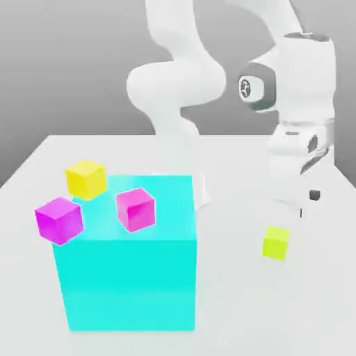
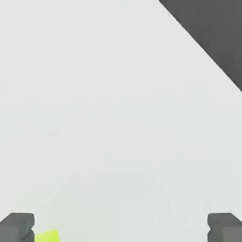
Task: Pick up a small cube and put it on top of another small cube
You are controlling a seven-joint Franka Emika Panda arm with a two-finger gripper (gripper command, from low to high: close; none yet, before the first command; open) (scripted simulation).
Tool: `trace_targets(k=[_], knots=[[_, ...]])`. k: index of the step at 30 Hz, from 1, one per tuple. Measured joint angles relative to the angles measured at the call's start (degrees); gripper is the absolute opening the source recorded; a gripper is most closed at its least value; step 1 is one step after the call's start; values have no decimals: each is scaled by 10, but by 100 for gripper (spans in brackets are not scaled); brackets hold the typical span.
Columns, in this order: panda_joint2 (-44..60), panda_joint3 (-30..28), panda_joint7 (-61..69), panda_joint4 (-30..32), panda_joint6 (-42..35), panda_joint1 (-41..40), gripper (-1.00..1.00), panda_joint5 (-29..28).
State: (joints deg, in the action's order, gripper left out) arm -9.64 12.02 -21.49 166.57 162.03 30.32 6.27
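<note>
My claw (image 1: 306, 205) is wide open and holds nothing, up and off to one side of the lime cube (image 1: 276, 243) that sits on the bench (image 1: 229, 306), so I must grab it and carry it to the purple cube (image 1: 59, 220) on the big cyan block (image 1: 128, 278).

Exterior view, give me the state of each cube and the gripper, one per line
lime cube: on the table, free, not gripped
purple cube: resting on the cyan block, nothing stacked on it
pink cube: resting, untouched
yellow cube: resting, untouched
cyan block: resting, upright
gripper: open, empty, up and off to one side of the lime cube
</note>
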Motion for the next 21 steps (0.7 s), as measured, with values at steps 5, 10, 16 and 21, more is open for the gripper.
trace_targets(k=[5,10,16,21], knots=[[98,12,-20,32,81,20,0,-63],[202,-99,-75,15,166,110,0,-141],[220,-114,-77,12,181,125,-100,-143],[175,-85,-58,20,143,102,-100,-119]])
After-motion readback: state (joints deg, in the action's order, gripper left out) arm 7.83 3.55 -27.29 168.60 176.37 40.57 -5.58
